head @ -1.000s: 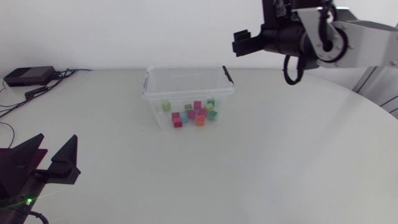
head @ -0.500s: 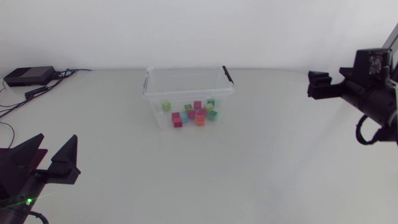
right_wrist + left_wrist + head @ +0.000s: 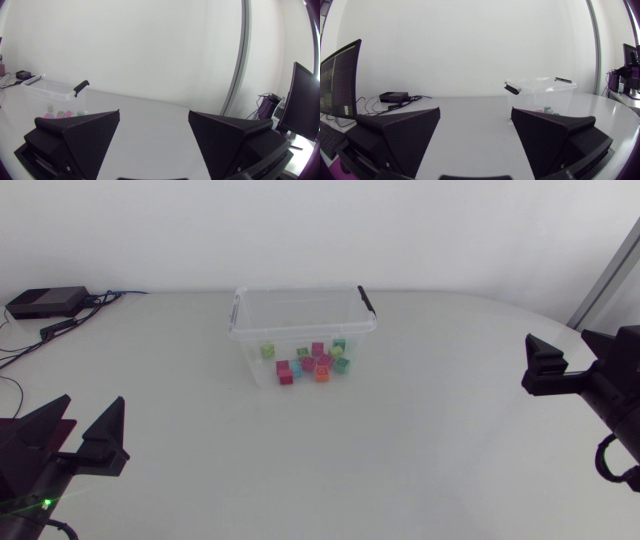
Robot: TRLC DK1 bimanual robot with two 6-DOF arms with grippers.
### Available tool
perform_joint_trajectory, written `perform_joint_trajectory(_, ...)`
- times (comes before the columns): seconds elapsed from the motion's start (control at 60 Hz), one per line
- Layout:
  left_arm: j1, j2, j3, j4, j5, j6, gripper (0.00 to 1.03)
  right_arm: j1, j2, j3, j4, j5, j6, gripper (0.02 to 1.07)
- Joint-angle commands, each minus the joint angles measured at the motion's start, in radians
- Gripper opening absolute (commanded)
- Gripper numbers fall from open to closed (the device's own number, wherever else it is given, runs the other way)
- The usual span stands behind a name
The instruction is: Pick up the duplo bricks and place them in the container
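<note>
Right arm withdrawn to the frame's right edge; all visible bricks in the container.

A second ago my right gripper point(image 3: 562, 348) is at the upper right of the head view, beside the far right corner of the container point(image 3: 255, 350). Now it sits at mid-height on the right edge, well apart from the container, its fingers spread and empty. My left gripper point(image 3: 92, 408) at the lower left has not moved; it too stands open and holds nothing. The container remains at upper centre, and the bricks point(image 3: 312, 363) lie in a cluster on its floor, unchanged across the frames. I find no brick on the table point(image 3: 420, 450). Judgement: the placing appears finished and my right arm is retiring to rest; nothing is left to collect.
</note>
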Motion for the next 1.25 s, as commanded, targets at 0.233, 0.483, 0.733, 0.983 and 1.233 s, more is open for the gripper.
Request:
perform_joint_trajectory(0.233,-0.003,-0.010,-0.019,-0.003,-0.012,-0.022,0.99,0.055,-0.222,-0.073,-0.087,0.030,-0.030,1.01)
perform_joint_trajectory(0.483,-0.028,-0.006,-0.018,-0.008,-0.030,-0.029,0.99,0.086,-0.382,-0.168,-0.159,0.042,0.037,1.01)
perform_joint_trajectory(0.733,-0.051,-0.002,-0.018,-0.012,-0.047,-0.036,0.99,0.112,-0.524,-0.252,-0.222,0.052,0.096,1.01)
perform_joint_trajectory(0.983,-0.074,0.002,-0.017,-0.016,-0.063,-0.043,0.99,0.139,-0.667,-0.336,-0.286,0.063,0.156,1.02)
perform_joint_trajectory(1.233,-0.077,0.002,-0.017,-0.016,-0.065,-0.044,0.99,0.143,-0.686,-0.347,-0.295,0.064,0.164,1.02)
